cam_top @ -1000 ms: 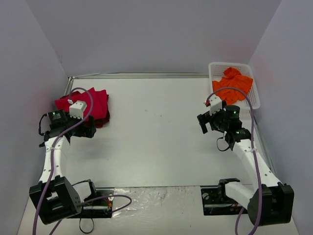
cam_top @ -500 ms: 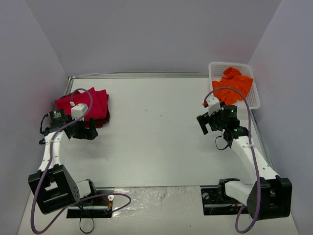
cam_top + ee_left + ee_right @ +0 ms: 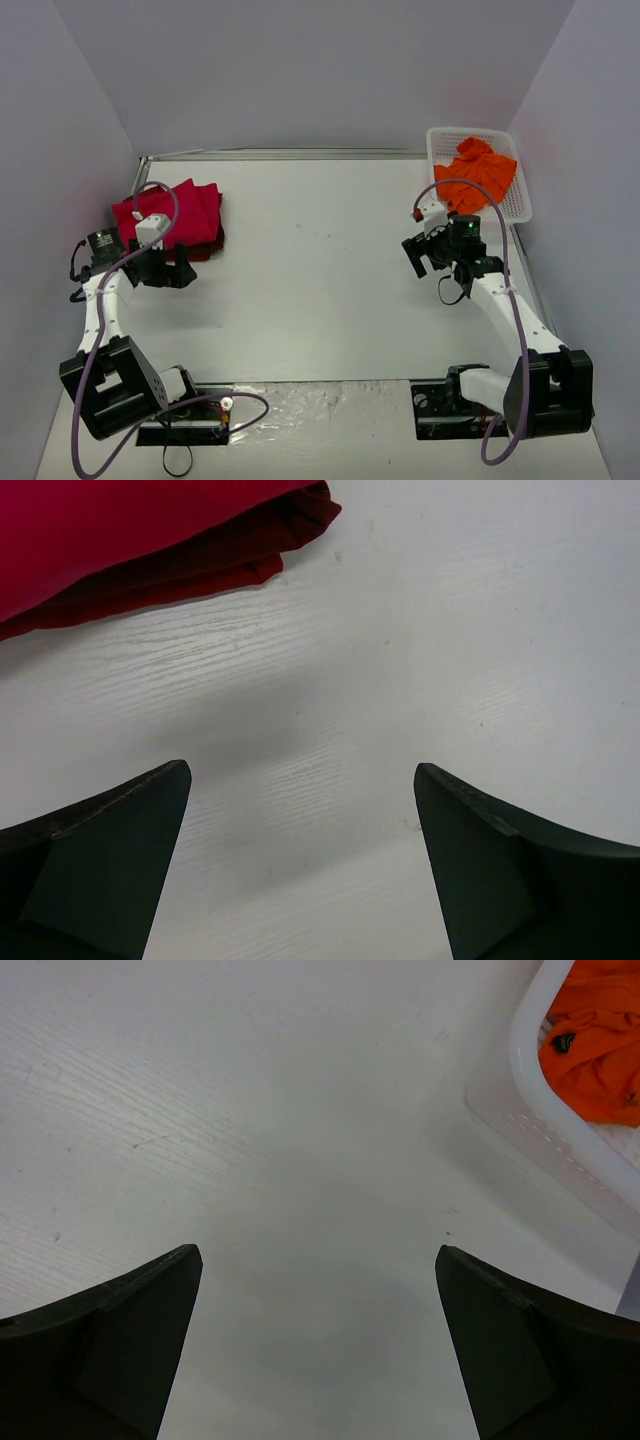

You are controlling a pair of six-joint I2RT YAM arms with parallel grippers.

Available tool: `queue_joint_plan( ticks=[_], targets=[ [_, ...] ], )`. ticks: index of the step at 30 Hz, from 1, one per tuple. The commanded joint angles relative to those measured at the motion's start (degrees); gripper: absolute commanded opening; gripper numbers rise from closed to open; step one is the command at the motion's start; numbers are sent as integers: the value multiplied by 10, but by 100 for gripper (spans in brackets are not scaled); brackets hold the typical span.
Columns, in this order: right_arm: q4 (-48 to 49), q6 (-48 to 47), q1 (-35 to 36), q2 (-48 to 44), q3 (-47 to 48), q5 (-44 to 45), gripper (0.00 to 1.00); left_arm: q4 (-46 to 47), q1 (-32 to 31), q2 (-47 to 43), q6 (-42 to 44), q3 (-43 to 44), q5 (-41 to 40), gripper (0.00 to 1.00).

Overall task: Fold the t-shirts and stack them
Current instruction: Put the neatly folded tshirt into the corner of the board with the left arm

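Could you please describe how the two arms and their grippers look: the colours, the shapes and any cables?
Both the left arm and the right arm have white links between black joint housings. A purple cable loops along each arm. A small white block sits at each wrist. The left gripper and the right gripper have matte black, wedge-shaped fingers.
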Motion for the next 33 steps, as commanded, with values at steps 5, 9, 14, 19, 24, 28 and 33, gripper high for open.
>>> queue_joint_plan(
  ticks=[5, 9, 14, 19, 24, 28, 33],
  targets=[
    [-20, -9, -3, 8, 17, -12, 100, -21, 5, -13, 25, 33, 44, 94],
    [-24, -10, -2, 21, 20, -20, 100, -17, 5, -14, 24, 31, 48, 94],
    [-42, -12, -2, 45, 30, -18, 100, -23, 5, -10, 31, 32, 56, 94],
    [-47, -13, -2, 47, 32, -27, 100, -24, 5, -2, 37, 31, 64, 94],
    [-51, -11, -2, 56, 36, -28, 100, -30, 5, -2, 40, 37, 66, 94],
    [-56, -11, -1, 63, 39, -29, 100, -31, 5, -9, 41, 34, 72, 94],
    [-61, -11, 0, 66, 44, -23, 100, -30, 5, -14, 40, 33, 74, 94]
  ],
)
